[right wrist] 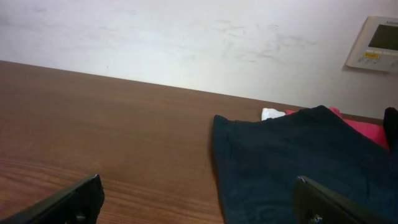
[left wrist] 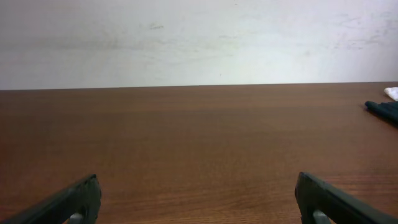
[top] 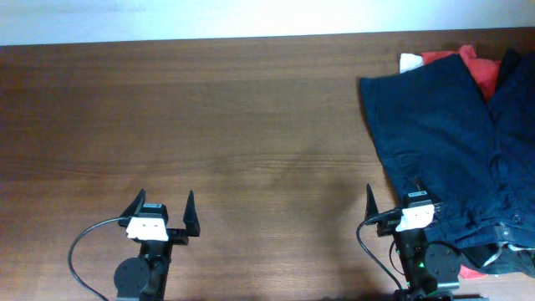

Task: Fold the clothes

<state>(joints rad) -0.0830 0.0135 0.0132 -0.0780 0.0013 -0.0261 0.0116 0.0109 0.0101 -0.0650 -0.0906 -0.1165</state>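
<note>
The dark navy shorts (top: 435, 125) lie spread at the right side of the table, on top of a red garment (top: 478, 68) and a white one (top: 410, 61). They also show in the right wrist view (right wrist: 298, 162), with the red garment (right wrist: 364, 130) and the white one (right wrist: 272, 114) behind them. My right gripper (top: 394, 196) is open and empty at the near right, its right finger over the shorts' left edge (right wrist: 198, 196). My left gripper (top: 161, 205) is open and empty over bare wood at the near left (left wrist: 196, 196).
The wooden table (top: 209, 125) runs to a white wall at the back. A red patch (top: 475, 272) and dark cloth lie at the near right beside the right arm's base. A wall control panel (right wrist: 375, 43) shows in the right wrist view.
</note>
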